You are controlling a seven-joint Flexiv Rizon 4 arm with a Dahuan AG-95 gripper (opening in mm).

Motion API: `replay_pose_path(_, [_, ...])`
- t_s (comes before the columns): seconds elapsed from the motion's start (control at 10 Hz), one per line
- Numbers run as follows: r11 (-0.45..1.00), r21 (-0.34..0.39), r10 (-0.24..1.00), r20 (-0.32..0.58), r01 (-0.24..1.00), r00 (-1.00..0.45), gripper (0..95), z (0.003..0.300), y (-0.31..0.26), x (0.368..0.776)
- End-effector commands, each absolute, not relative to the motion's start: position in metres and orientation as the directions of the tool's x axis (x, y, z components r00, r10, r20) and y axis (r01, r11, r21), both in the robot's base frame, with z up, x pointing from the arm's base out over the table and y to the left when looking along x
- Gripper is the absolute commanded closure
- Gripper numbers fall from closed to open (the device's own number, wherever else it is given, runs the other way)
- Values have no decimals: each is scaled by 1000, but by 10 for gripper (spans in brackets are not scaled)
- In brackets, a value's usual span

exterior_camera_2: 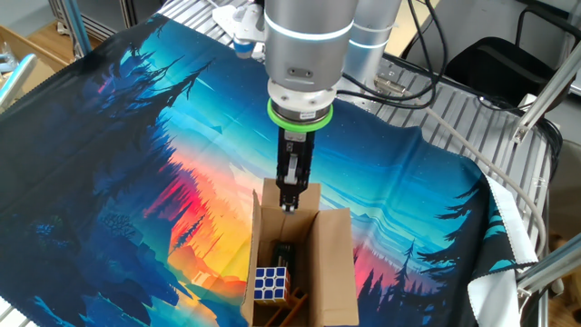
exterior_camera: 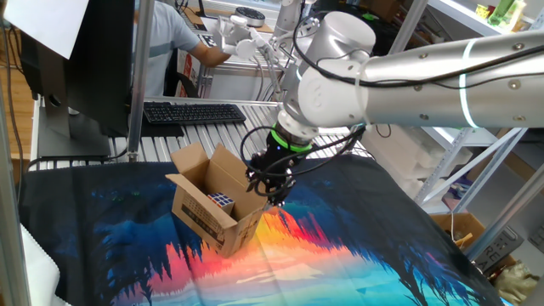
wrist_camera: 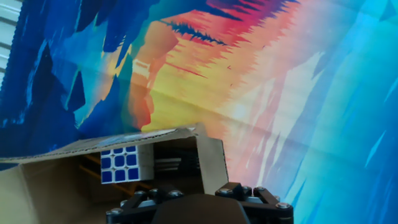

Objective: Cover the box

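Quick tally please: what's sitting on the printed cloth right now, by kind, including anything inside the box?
Cardboard box, flaps open: 1
Rubik's cube, inside the box: 1
Dark item beside the cube in the box, too hidden to identify: 1
Total: 3

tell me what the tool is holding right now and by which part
Cannot be told for sure: the tool sits at an upright end flap of the box, but no view shows its fingers clamped on it.
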State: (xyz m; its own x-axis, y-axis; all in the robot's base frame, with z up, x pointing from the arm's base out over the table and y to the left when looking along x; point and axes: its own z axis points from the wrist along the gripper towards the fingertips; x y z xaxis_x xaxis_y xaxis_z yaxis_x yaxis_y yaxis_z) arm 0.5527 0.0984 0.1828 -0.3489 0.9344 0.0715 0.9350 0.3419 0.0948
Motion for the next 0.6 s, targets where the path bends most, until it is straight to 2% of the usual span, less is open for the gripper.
replay_pose_path(0.1, [337, 94, 936, 71, 937, -344, 380, 184, 106, 563])
replay_pose_path(0.6, [325, 110, 941, 66, 939, -333, 380, 160, 121, 577])
